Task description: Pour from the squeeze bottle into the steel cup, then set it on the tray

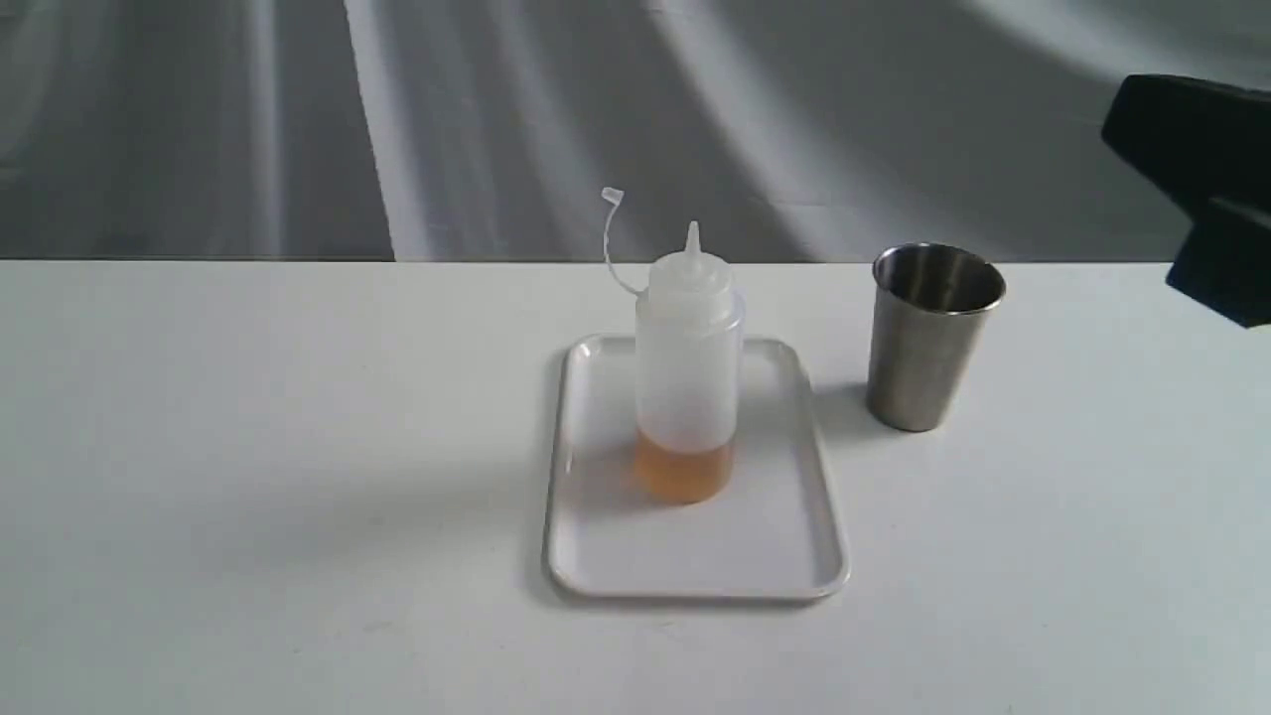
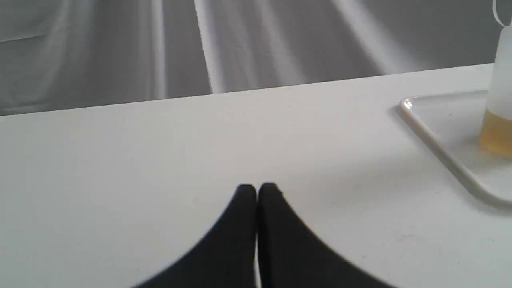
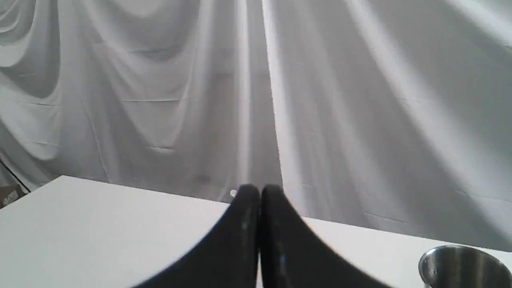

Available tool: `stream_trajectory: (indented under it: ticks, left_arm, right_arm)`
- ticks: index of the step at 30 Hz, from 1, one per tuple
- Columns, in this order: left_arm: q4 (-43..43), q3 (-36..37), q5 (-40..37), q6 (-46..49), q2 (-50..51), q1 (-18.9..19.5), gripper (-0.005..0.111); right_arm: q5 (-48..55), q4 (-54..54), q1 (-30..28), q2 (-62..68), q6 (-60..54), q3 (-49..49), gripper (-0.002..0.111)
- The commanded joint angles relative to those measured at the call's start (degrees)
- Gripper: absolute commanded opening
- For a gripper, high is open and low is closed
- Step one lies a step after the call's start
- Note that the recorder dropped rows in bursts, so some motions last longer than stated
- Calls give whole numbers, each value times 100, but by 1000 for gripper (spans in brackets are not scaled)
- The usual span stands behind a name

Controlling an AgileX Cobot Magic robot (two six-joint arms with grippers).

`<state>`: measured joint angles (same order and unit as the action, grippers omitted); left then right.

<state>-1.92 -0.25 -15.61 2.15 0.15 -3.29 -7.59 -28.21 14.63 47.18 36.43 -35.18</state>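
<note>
The squeeze bottle (image 1: 688,367) stands upright on the white tray (image 1: 784,556) in the middle of the table, amber liquid at its bottom, cap strap curling up to its left. The steel cup (image 1: 931,336) stands on the table just right of the tray, apart from it. My left gripper (image 2: 257,188) is shut and empty, low over bare table; the tray's edge (image 2: 436,148) and the bottle's base (image 2: 498,132) show beside it. My right gripper (image 3: 260,189) is shut and empty, raised; the cup's rim (image 3: 464,260) shows below it. Part of the right arm (image 1: 1206,189) shows at the exterior view's right edge.
A grey draped cloth (image 1: 635,119) hangs behind the table's far edge. The white tabletop (image 1: 248,477) stretches bare to the left of the tray and in front of it.
</note>
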Motion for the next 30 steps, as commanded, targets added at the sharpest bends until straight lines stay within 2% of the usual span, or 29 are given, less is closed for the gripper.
stream_trajectory:
  ticks: [1,6,10,18,30]
  left_arm:
    - [4,25,39,-20,-15,-33,0]
    - [4,25,39,-20,-15,-33,0]
    - [4,25,39,-20,-15,-33,0]
    - [4,25,39,-6,-15,-33,0]
    - [4,25,39,-29,-15,-33,0]
  right_arm:
    - [51,36,7,-23,1,6,0]
    - [238,45,7,-95,-3,6,0]
    - [849,0,-144,-238,-3,69,0]
    - [574,51,-534,-1101,-3,1088,0]
    - [244,348,-1672,-2596,-16,2537,0]
